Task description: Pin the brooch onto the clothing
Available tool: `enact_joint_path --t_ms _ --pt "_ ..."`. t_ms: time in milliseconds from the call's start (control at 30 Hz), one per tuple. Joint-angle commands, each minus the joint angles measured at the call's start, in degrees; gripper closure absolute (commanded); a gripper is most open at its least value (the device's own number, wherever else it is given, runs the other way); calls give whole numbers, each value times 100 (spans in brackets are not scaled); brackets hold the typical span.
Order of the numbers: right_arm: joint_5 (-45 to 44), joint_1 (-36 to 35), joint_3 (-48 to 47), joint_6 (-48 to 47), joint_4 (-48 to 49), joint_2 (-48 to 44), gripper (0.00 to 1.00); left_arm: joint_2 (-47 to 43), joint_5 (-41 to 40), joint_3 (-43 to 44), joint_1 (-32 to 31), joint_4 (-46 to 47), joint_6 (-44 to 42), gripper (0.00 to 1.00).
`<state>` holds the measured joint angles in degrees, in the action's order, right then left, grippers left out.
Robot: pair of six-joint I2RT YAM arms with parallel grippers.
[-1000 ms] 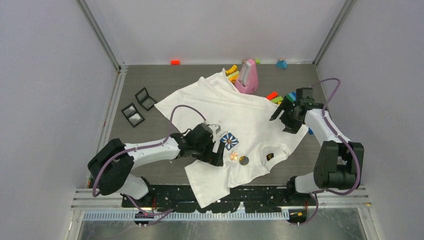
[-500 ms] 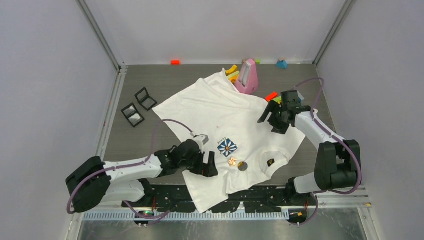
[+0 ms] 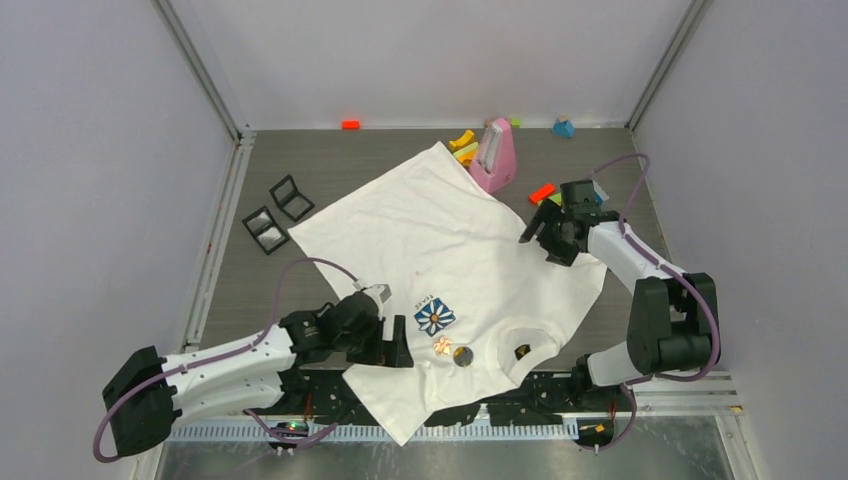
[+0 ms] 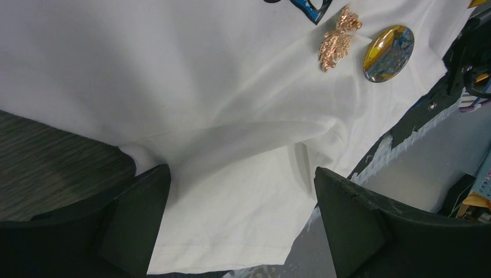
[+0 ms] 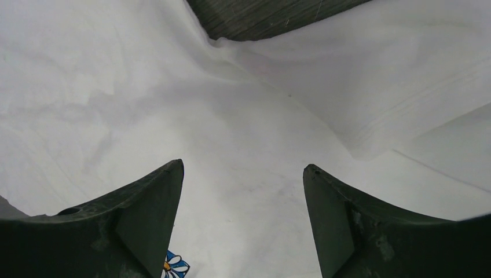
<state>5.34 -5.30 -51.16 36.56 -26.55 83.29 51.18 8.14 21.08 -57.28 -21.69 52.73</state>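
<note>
The shirt is lying spread out on the table, a bit rumpled, with its near hem hanging off the front edge. The brooch, a little gold thing, sits loose on the fabric just beside a round blue-and-yellow badge. Both are right by the daisy print, toward the near side of the shirt. The left gripper is low over the near left part of the shirt with its jaws spread wide. A soft fold of cloth runs between them, but nothing's pinched. The right gripper is over the far right edge of the shirt, jaws also wide apart, gripping nothing. At the back there's a pink thing touching the shirt, and two black square frames sit off to the left.
</note>
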Motion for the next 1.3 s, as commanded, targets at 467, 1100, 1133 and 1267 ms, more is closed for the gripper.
enact_joint_path --t_ms 467,1100,1133,1267 --pt "-1811 -37 20 -436 -403 187 35 997 -116 1385 18 -300 -401 0" --pt "-2677 345 -1374 -1252 -857 1018 99 1082 364 266 17 -295 -338 0" --pt "-2705 372 -1482 -1380 -856 1132 100 1064 368 235 18 -331 -348 0" --pt "-2977 448 -2166 -1718 -803 1702 100 1137 455 195 21 -388 -382 0"
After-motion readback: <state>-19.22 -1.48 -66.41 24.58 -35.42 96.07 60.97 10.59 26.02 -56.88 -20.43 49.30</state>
